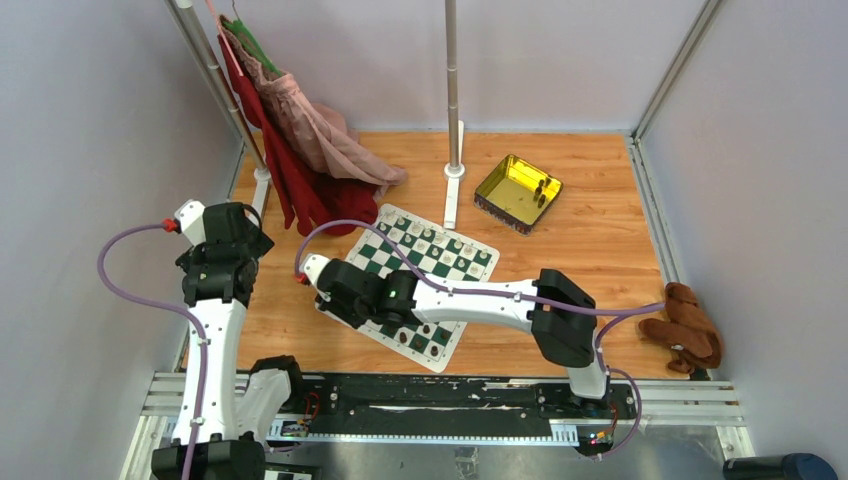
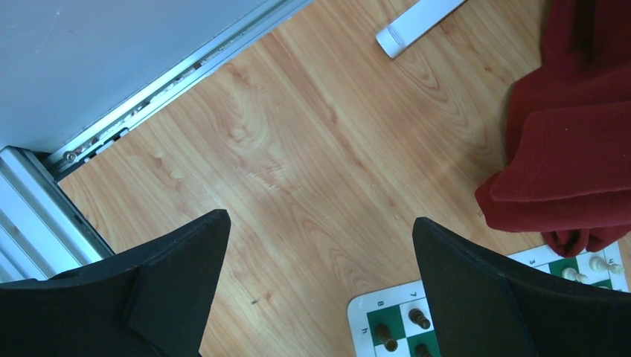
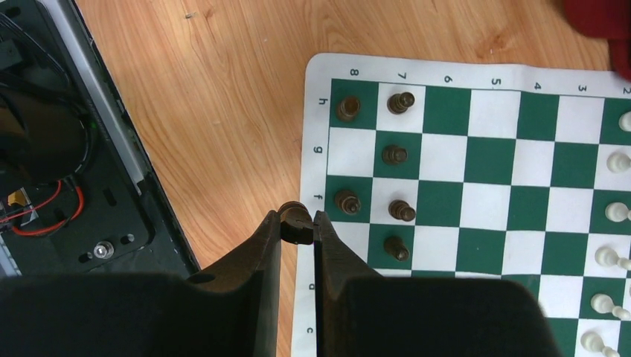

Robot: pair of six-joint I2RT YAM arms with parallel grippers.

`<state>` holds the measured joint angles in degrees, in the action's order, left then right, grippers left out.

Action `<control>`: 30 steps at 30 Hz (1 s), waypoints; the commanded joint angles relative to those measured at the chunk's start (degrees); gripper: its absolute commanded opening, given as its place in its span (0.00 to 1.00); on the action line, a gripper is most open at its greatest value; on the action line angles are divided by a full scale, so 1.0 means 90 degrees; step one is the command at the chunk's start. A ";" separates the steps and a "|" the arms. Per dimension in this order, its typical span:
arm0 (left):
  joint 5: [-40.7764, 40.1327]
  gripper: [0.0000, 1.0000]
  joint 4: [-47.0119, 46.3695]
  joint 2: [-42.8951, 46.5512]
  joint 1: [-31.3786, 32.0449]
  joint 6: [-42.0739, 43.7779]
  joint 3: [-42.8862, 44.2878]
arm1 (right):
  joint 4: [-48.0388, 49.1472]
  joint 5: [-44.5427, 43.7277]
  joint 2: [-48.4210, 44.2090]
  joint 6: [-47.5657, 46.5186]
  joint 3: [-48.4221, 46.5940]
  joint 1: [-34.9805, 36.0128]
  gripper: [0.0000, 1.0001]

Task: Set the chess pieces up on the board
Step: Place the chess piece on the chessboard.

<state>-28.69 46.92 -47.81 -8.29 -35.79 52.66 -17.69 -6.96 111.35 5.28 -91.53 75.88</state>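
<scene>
The board is a green and white checked mat on the wooden table. My right gripper is shut on a dark chess piece, held over the board's white border beside row f. Several dark pieces stand on columns 7 and 8, and cream pieces line the right edge of the right wrist view. My left gripper is open over bare wood, just off the board's corner, with nothing between its fingers. In the top view the right gripper reaches across the board's left side.
A yellow tray holding a few dark pieces sits at the back right. Red and pink clothes hang from a rack at the back left, the red cloth touching the board. A pole base stands behind the board, a brown plush toy at far right.
</scene>
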 commanded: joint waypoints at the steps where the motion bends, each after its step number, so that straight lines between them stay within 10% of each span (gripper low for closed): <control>1: -0.0220 1.00 0.0096 0.0112 -0.0083 -0.0153 0.0151 | 0.0041 0.0173 0.0259 -0.0249 -0.0386 0.0065 0.02; 30: -0.0201 1.00 0.0148 0.0323 -0.0094 -0.0154 -0.0070 | 0.0190 0.0465 0.1233 -0.0557 -0.0898 -0.0507 0.02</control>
<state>-29.43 48.60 -45.58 -8.56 -36.49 52.60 -16.47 -3.44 120.84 1.43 -97.78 72.49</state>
